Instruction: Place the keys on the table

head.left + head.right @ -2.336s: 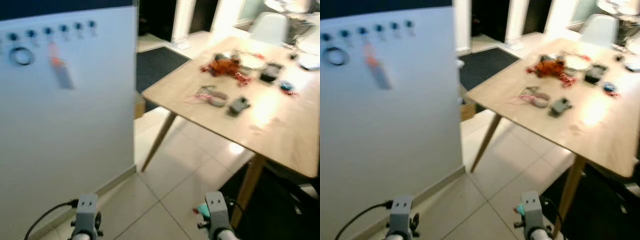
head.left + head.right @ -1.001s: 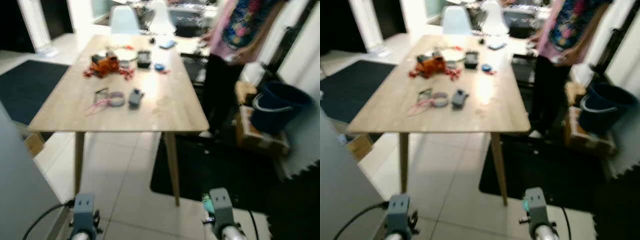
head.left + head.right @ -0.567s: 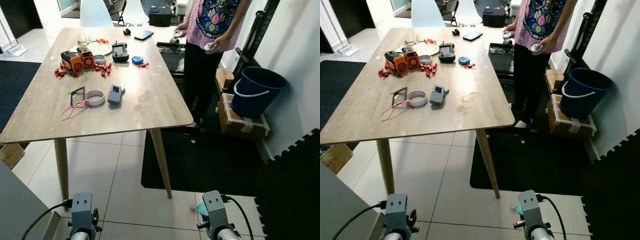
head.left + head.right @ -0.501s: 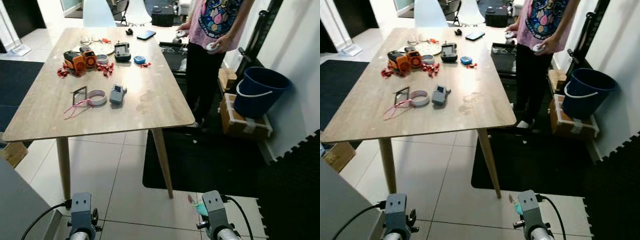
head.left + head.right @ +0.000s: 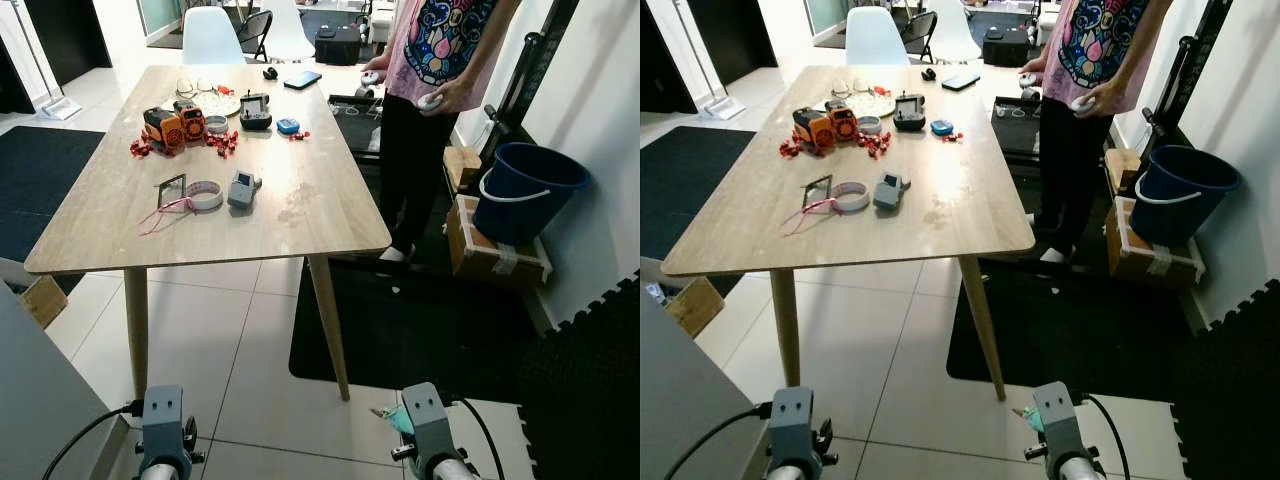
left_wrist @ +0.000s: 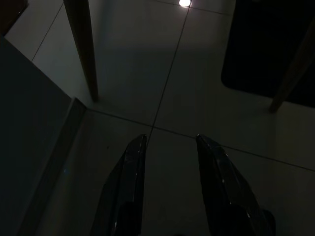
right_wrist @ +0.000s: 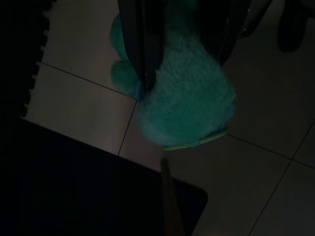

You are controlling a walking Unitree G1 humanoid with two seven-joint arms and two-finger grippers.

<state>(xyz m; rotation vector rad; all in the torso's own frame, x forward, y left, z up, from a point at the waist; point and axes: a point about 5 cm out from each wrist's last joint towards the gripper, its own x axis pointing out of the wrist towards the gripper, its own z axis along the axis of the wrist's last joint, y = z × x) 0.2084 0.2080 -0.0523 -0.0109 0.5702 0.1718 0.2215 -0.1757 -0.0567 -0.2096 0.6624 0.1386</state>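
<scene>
My right gripper point(image 7: 184, 59) hangs low over the tiled floor, shut on the keys' fluffy teal fob point(image 7: 184, 108). A thin pale piece point(image 7: 170, 206) dangles under the fob. In the left eye view a bit of teal point(image 5: 399, 420) pokes out beside my right wrist. The wooden table point(image 5: 300, 215) stands ahead of me, its near edge a step or so away. My left gripper point(image 6: 170, 140) hangs idle above the floor tiles, open with nothing between its fingers.
On the table lie an orange toy point(image 5: 172, 122), a tape ring point(image 5: 205, 195), a grey device point(image 5: 241, 188) and other small items. A person point(image 5: 440, 40) stands at its far right side. A blue bucket point(image 5: 525, 190), cardboard box point(image 5: 495, 255) and black mat point(image 5: 420, 320) sit right.
The camera has swung from a white board with hooks round to the table and the person. Both arms still hang low, and the right gripper keeps its hold.
</scene>
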